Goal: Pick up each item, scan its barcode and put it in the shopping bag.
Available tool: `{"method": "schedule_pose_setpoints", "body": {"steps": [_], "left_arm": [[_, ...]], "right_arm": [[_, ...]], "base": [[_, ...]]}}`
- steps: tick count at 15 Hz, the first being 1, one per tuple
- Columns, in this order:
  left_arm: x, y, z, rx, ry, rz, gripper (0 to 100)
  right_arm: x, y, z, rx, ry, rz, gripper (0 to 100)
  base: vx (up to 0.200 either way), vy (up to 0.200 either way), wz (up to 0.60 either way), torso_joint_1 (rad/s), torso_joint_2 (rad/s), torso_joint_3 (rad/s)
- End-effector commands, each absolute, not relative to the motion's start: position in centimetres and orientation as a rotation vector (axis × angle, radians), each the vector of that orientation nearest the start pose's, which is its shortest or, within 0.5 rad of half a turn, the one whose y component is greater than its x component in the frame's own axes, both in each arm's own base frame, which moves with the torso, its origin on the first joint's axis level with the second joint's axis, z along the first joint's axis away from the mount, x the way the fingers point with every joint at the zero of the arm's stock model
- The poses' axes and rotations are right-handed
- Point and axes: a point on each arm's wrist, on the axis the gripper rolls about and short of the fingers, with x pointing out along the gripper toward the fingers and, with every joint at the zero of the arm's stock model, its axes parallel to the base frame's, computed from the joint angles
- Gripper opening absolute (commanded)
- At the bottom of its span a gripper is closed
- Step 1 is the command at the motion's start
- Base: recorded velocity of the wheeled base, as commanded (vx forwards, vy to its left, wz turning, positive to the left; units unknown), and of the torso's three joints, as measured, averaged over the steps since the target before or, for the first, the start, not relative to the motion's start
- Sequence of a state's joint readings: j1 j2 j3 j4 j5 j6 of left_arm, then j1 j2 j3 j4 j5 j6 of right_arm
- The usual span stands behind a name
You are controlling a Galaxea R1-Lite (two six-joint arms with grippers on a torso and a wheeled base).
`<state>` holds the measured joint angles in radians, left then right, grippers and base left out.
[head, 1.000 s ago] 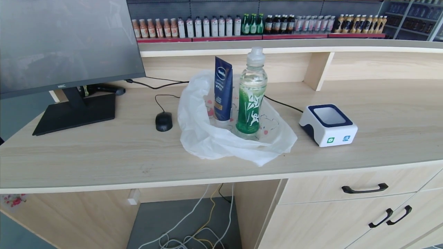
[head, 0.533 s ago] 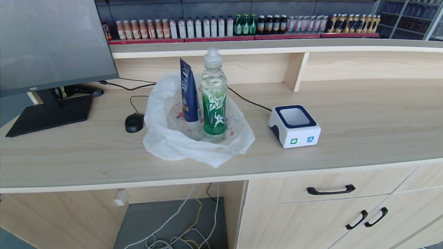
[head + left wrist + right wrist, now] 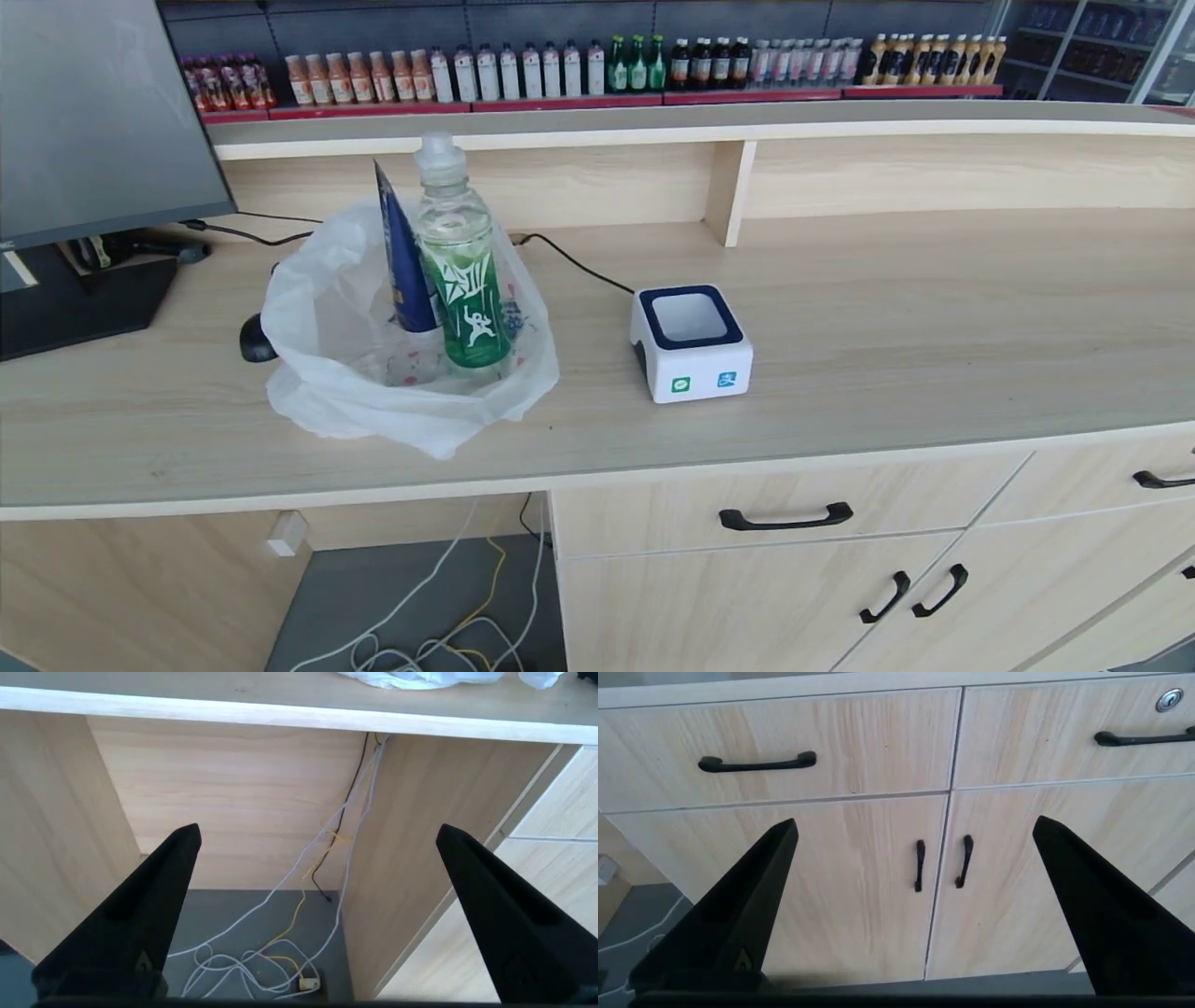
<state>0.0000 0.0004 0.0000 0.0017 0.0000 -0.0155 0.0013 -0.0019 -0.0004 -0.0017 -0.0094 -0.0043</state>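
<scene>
The wooden counter (image 3: 934, 308) is spread across the middle of the head view, with a drawer (image 3: 784, 513) set beneath it at the lower right. The white shopping bag (image 3: 317, 373) is laid open at the left centre of the frame. Two items are stood upright inside it: a green-labelled bottle (image 3: 462, 280) and, just behind it toward the upper left, a dark blue tube (image 3: 400, 252), both with their long axes vertical. The scanner (image 3: 691, 343) is placed right of the bag, near it but apart.

The left gripper (image 3: 318, 831) is held wide open below counter level, facing the open bay where cables (image 3: 280, 952) are trailed. The right gripper (image 3: 915, 821) is likewise spread wide, before the cabinet doors (image 3: 938, 863).

The bagging is judged done for both items. Should either be lifted, the left arm is judged the nearer, and the item would be carried rightward to the scanner.
</scene>
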Motion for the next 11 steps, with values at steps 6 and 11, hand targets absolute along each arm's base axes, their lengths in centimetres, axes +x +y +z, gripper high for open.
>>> {"method": "schedule_pose_setpoints", "body": {"steps": [6,11], "left_arm": [[-2.28,0.00,7.55,-0.011,0.000,0.000,100],[-2.28,0.00,7.55,-0.006,0.000,0.000,100]], "right_arm": [[-2.28,-0.02,7.56,-0.002,-0.002,-0.008,100],[-2.28,-0.03,7.58,0.017,-0.003,-0.009,100]], "base": [[0.000,-0.133,0.00,-0.003,0.00,0.001],[0.000,0.000,0.00,0.000,0.00,0.000]]}}
